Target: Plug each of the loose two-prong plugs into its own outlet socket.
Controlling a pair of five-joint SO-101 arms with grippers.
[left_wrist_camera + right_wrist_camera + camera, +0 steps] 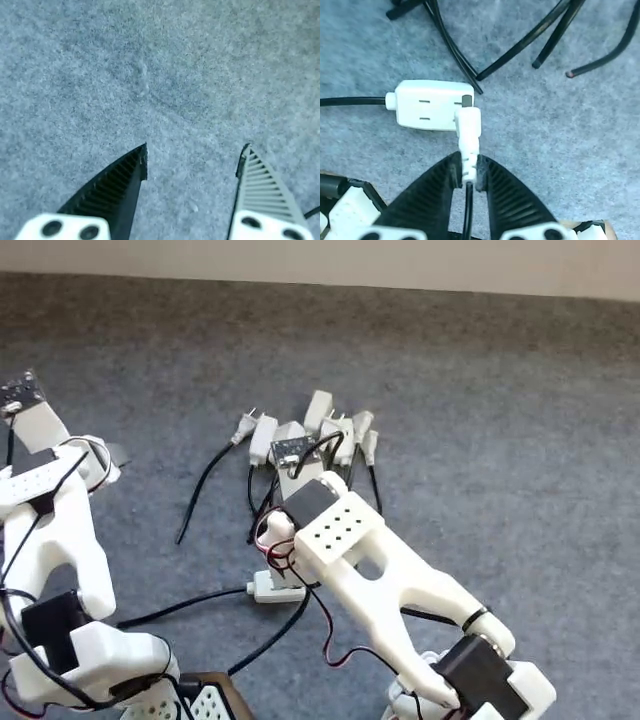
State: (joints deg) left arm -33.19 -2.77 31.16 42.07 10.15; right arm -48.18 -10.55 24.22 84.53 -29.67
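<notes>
One white plug [468, 130] sits clamped at its rear between the ribbed black jaws of the right gripper [468, 162]. Its long axis runs straight out from the fingertips toward the outlet block [422, 105]. We judge the coming move turns on that alignment: the block's long axis lies crosswise to the plug, and the plug's nose meets the block at the end opposite its own cable, beside a small dark opening. The prongs are hidden, so we cannot tell whether they are seated or merely resting against the face. The block is smooth, glossy, round-cornered plastic with at least three thin slots on its upper face; the plug is narrow and tapers into a ridged strain relief. Black cords [530, 37] with cut ends lie on the carpet [150, 75], a grey, short-piled surface that should grip the block only lightly. The block lies toward the carpet's near edge, the other loose plugs [310, 430] nearer its middle. The left gripper [192, 157] hangs with fingers spread over bare pile, well apart from the block, so the right arm is plainly the nearer.
</notes>
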